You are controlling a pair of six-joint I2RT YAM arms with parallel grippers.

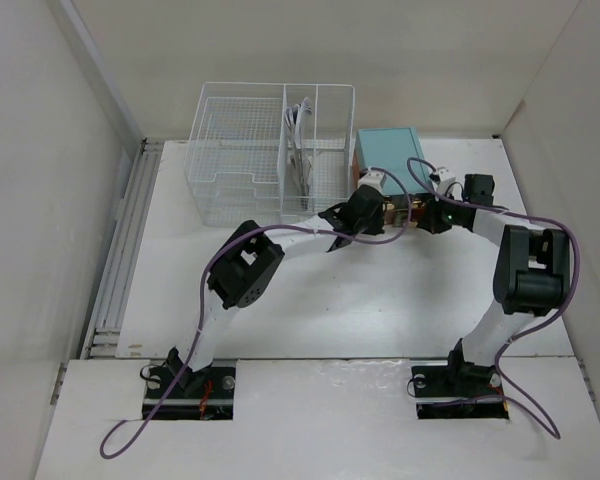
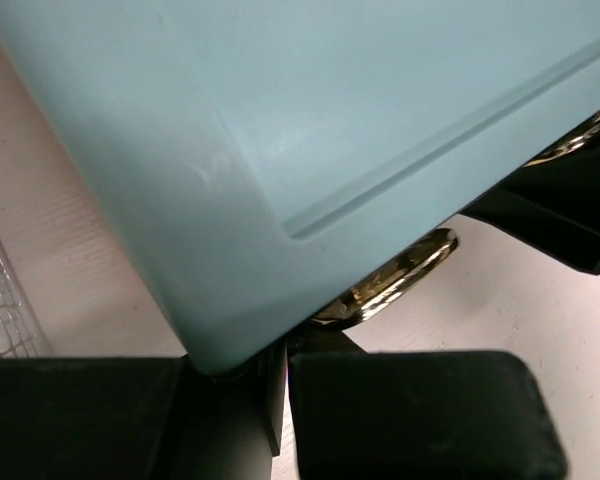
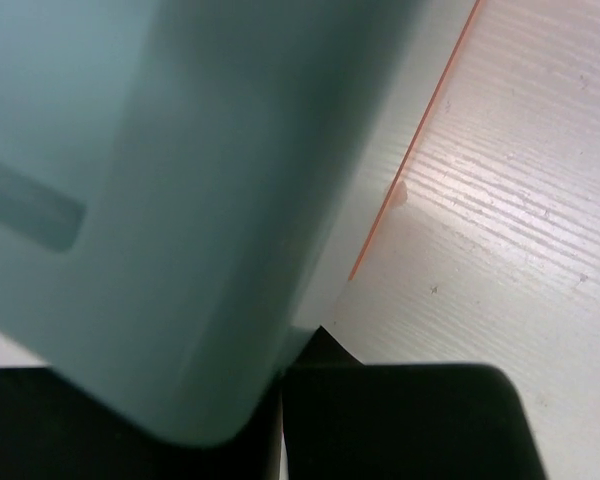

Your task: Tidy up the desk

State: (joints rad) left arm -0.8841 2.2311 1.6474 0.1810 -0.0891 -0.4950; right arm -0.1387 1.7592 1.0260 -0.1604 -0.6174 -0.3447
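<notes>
The desk (image 1: pixel 360 310) is a wide white tabletop. A small teal box (image 1: pixel 390 150) with wooden drawer fronts stands at its back, right of centre. My left gripper (image 1: pixel 378 212) and right gripper (image 1: pixel 420 215) both reach the box's front from either side. In the left wrist view the teal box (image 2: pixel 330 120) fills the frame, with a brass drawer handle (image 2: pixel 395 280) just beyond my left gripper (image 2: pixel 283 365), whose jaws are together. In the right wrist view the box's corner (image 3: pixel 130 200) presses close over my right gripper (image 3: pixel 282 375), jaws together, with desk surface (image 3: pixel 520 200) beside it.
A white wire-mesh basket organizer (image 1: pixel 270 150) stands left of the teal box, with pale cables (image 1: pixel 298 150) in its narrow middle compartment. White walls close in the desk on the left, back and right. Purple cables loop around both arms.
</notes>
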